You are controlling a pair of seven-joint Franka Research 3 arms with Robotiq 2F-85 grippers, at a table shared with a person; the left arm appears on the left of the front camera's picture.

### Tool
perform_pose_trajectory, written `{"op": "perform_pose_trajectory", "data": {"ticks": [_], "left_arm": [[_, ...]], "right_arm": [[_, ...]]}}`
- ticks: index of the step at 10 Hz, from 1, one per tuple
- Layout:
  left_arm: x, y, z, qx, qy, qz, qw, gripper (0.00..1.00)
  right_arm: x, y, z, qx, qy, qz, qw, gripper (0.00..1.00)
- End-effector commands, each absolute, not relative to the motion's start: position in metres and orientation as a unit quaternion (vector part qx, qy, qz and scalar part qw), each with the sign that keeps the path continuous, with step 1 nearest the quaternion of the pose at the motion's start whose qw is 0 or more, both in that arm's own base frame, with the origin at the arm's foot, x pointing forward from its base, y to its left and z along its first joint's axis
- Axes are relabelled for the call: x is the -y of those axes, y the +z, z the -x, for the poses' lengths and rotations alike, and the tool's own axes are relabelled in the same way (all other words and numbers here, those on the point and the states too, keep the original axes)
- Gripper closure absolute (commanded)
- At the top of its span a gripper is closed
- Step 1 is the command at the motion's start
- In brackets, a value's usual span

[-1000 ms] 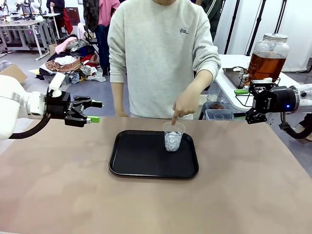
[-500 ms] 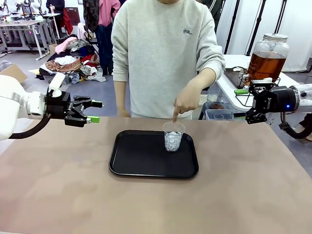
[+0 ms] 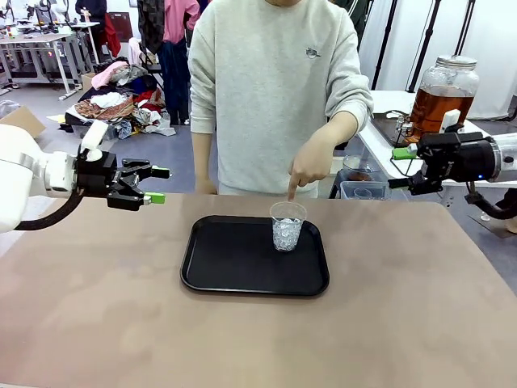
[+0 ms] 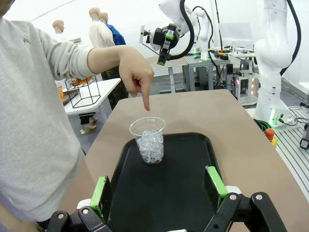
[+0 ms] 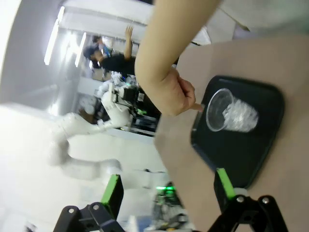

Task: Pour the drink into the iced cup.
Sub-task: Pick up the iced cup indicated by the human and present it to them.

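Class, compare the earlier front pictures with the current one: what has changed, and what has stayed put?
The right gripper has risen slightly and rolled at the wrist, its open fingers now one above the other; it holds nothing. The person shifted slightly toward picture right. Unchanged: the open left gripper; the person's hand pointing at the iced cup on the black tray; the jar of drink behind.
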State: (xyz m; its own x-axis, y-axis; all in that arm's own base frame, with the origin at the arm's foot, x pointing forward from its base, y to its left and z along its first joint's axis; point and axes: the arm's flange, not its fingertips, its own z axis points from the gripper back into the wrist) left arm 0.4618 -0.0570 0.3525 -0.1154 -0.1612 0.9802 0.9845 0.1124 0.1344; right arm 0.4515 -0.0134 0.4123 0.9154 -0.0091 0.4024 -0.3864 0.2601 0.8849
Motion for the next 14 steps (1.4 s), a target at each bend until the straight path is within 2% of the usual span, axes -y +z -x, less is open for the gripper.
{"op": "perform_pose_trajectory", "data": {"ticks": [1, 2, 5, 7, 12, 14], "left_arm": [[0.057, 0.353, -0.462, 0.521, -0.537, 0.395, 0.533, 0.00], [0.057, 0.353, -0.462, 0.521, -0.537, 0.395, 0.533, 0.00], [0.057, 0.353, -0.462, 0.521, -0.537, 0.395, 0.533, 0.00], [0.057, 0.353, -0.462, 0.521, -0.537, 0.395, 0.533, 0.00], [0.057, 0.353, -0.462, 0.521, -0.537, 0.395, 0.533, 0.00], [0.057, 0.353, -0.462, 0.521, -0.537, 0.395, 0.533, 0.00]], "right_arm": [[0.011, 0.395, -0.443, 0.265, 0.212, -0.552, 0.762, 0.00], [0.010, 0.393, -0.443, 0.308, 0.244, -0.521, 0.758, 0.00], [0.000, 0.390, -0.447, 0.362, 0.287, -0.459, 0.759, 0.00], [0.012, 0.391, -0.451, 0.334, 0.290, -0.476, 0.760, 0.00], [0.010, 0.389, -0.449, 0.335, 0.288, -0.472, 0.763, 0.00], [-0.004, 0.374, -0.468, 0.366, 0.381, -0.454, 0.718, 0.00]]}}
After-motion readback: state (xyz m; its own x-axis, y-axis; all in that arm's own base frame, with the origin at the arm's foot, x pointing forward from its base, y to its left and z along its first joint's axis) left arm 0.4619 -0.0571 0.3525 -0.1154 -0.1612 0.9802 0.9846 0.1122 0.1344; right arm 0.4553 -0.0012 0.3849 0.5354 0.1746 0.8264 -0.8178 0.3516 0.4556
